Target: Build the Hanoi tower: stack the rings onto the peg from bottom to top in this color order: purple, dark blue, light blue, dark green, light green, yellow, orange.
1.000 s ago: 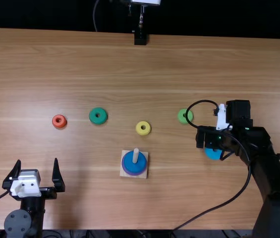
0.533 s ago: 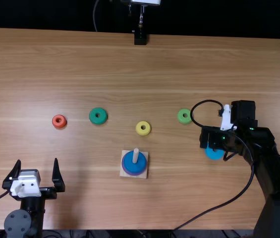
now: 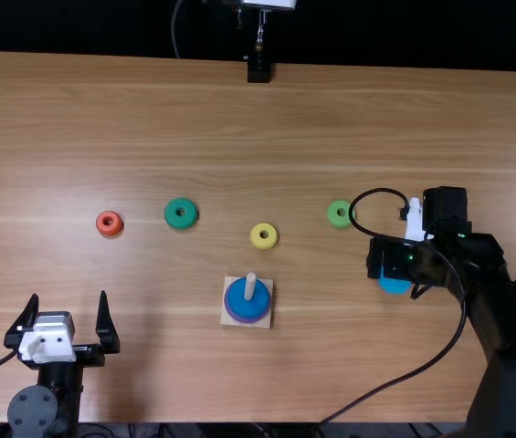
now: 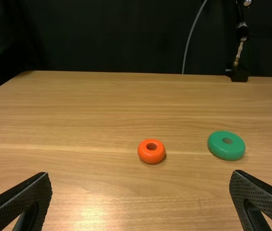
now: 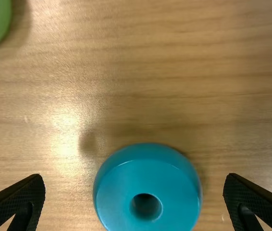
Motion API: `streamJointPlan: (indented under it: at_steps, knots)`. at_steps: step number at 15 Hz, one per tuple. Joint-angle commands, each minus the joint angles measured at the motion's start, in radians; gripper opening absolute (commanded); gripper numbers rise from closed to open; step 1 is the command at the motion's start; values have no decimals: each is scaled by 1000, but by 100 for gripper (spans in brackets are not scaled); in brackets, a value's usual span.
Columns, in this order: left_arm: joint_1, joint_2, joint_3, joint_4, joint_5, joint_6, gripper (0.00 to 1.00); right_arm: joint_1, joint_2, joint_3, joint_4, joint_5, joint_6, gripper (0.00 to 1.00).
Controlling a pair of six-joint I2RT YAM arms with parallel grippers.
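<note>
Both stand spread: the left gripper and the right gripper, shifted slightly rightward, over a smooth, round light blue ring on the wood-grained tabletop.

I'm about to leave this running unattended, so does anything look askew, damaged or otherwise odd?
Nothing stands out. The dark blue ring sits over the purple ring around the upright peg. The light blue ring, orange ring and dark green ring lie on the table, with no visible damage.
</note>
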State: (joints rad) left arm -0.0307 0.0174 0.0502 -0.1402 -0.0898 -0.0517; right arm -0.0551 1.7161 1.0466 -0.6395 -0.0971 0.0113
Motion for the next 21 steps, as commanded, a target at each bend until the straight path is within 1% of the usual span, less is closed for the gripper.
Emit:
streamJointPlan:
  at_steps: [1,9,11,15,18,19,20,21]
  knots:
    - [3,-17,-50,-14,0,11,100,-8,27,-13,-2,-2,-8,100]
    - [3,-17,-50,-14,0,11,100,-8,53,-23,-2,0,-6,100]
    - [3,-17,-50,-16,-2,11,100,-8,54,-23,-2,0,-11,100]
    - [3,-17,-50,-14,-2,9,100,-8,66,-23,0,1,-11,100]
    - [3,-17,-50,-14,-2,11,100,-6,68,-25,0,71,-15,100]
    - [3,-17,-50,-14,-2,9,100,-6,69,-25,0,77,-15,81]
    - [3,-17,-50,-16,-2,11,100,-6,68,-25,0,75,-15,57]
    - [3,-17,-50,-14,-2,11,100,-6,68,-25,0,75,-19,37]
